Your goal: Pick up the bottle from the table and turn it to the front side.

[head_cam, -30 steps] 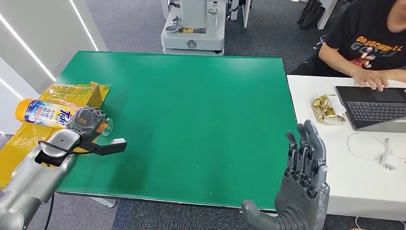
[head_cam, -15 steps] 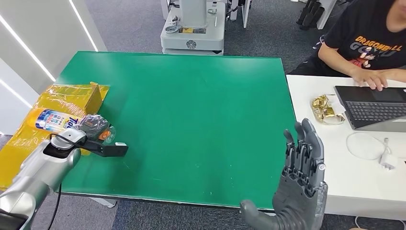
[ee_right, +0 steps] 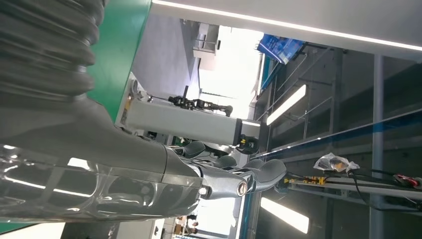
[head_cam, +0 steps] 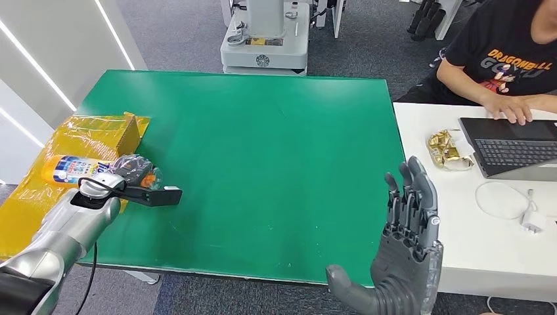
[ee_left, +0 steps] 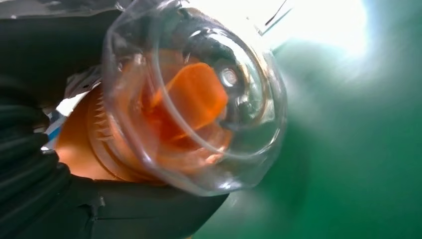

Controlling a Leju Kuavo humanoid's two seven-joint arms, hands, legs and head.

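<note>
An orange bottle (head_cam: 66, 168) with a blue and white label lies on its side at the left edge of the green table (head_cam: 263, 151). My left hand (head_cam: 131, 169) grips it near the neck. The left wrist view shows its clear cap (ee_left: 199, 104) over an orange spout close up, with dark fingers (ee_left: 45, 149) wrapped beside it. My right hand (head_cam: 404, 252) hovers at the table's near right corner, fingers straight and apart, holding nothing; in the right wrist view the same hand (ee_right: 149, 149) stands out against the room.
Yellow plastic-wrapped packaging (head_cam: 85, 134) lies under and behind the bottle at the table's left. A white table (head_cam: 486, 223) on the right holds a laptop (head_cam: 512, 147), a gold wrapper (head_cam: 448, 149) and a cable (head_cam: 512, 203). A person (head_cam: 506, 59) types there. A white machine base (head_cam: 266, 39) stands beyond the table.
My left hand has lowered the bottle toward the table and shifted slightly right; the bottle now lies flatter. My right hand has barely moved.
</note>
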